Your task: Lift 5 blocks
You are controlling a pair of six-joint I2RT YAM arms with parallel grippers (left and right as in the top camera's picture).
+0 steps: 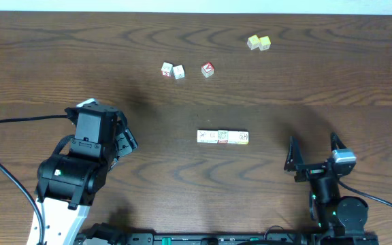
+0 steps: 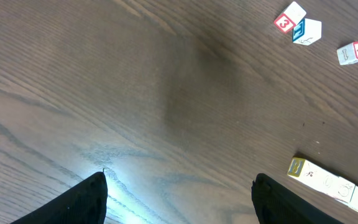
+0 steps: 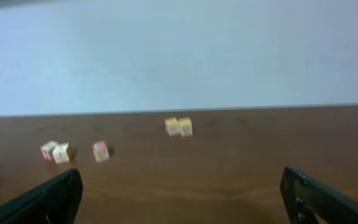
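Low over the table (image 1: 39, 68), left tool (image 2: 179, 183) angled down, right tool (image 1: 313, 146) level, both wide open, empty

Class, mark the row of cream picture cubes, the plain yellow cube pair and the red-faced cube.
Row of cream picture cubes (image 1: 223, 137): overhead, its middle top.
Plain yellow cube pair (image 1: 258, 43): overhead, where they meet.
Red-faced cube (image 1: 207, 69): overhead, red top face.

The table (image 1: 332, 75) is dark brown with wavy grain. The blocks (image 1: 222, 137) show cream faces with small prints. The far pair (image 1: 258, 43) is pale yellow.
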